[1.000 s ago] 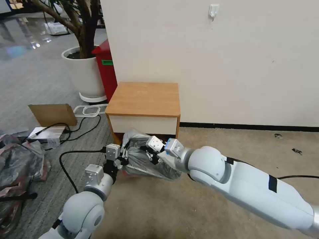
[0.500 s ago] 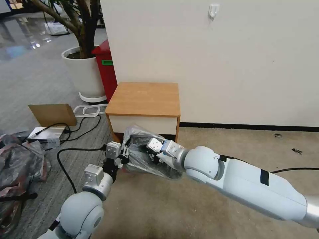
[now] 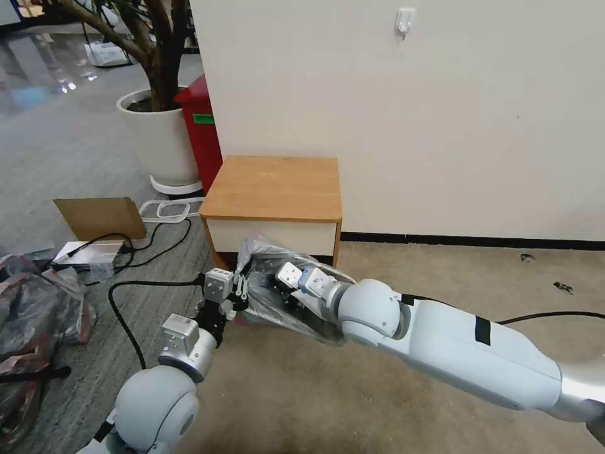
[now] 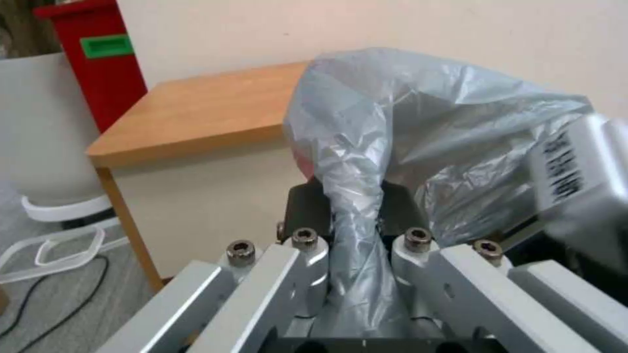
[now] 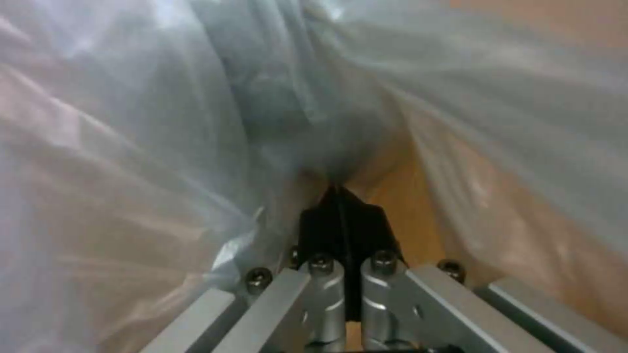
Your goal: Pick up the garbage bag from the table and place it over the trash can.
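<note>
The garbage bag, thin wrinkled grey plastic, hangs stretched between my two grippers just in front of the table, below its white drawer front. My left gripper is shut on a twisted bunch of the garbage bag. My right gripper sits inside the plastic, its black fingers pressed together on a fold of the garbage bag, which drapes all around it. The right arm's wrist block lies close beside the bag. The trash can is hidden or out of view.
A red bin and a white plant pot stand left of the table by the wall. A cardboard sheet, black cables and a big plastic heap lie on the floor at left. The bare floor at right is open.
The left gripper has carried the bag slightly up and towards the table. The right arm has reached further to the left.
</note>
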You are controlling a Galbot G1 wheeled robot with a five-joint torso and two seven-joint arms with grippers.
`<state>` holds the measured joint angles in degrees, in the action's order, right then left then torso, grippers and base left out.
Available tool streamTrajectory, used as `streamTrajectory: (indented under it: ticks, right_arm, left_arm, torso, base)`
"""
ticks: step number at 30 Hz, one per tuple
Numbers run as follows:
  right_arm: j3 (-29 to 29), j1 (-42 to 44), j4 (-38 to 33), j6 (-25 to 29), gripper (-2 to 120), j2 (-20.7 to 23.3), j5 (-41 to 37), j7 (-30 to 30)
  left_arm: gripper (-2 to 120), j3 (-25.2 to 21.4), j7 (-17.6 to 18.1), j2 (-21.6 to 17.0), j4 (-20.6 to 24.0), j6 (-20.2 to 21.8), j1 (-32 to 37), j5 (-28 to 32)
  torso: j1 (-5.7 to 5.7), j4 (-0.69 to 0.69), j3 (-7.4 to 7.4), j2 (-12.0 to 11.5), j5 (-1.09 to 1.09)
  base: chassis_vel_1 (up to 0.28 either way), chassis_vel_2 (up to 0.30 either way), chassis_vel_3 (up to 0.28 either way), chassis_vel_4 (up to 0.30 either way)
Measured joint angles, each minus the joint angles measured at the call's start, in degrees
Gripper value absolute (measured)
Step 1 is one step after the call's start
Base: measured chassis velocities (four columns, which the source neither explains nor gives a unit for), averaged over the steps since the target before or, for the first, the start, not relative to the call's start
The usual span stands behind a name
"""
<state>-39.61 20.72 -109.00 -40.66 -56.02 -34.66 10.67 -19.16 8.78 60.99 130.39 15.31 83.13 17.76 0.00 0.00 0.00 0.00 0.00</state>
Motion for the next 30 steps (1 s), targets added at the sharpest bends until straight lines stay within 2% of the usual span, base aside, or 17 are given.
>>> streamTrajectory:
  ticks: [12,30]
  right_arm:
    - [-2.3,-1.7,2.5,0.0,0,-1.1,-3.2,4.0]
    - [-5.2,-3.2,6.1,0.0,0,-2.6,-3.8,6.2]
  left_arm:
    - [7,0.7,-2.4,0.4,0.6,-0.3,-0.3,-3.2]
    - [7,0.9,-3.1,0.5,1.9,-0.3,0.5,-3.5]
  torso:
    - [0.00,0.00,0.00,0.0,0.00]
    - [0.00,0.00,0.00,0.0,0.00]
  base:
    - [0.000,0.000,0.000,0.000]
    - [0.000,0.000,0.000,0.000]
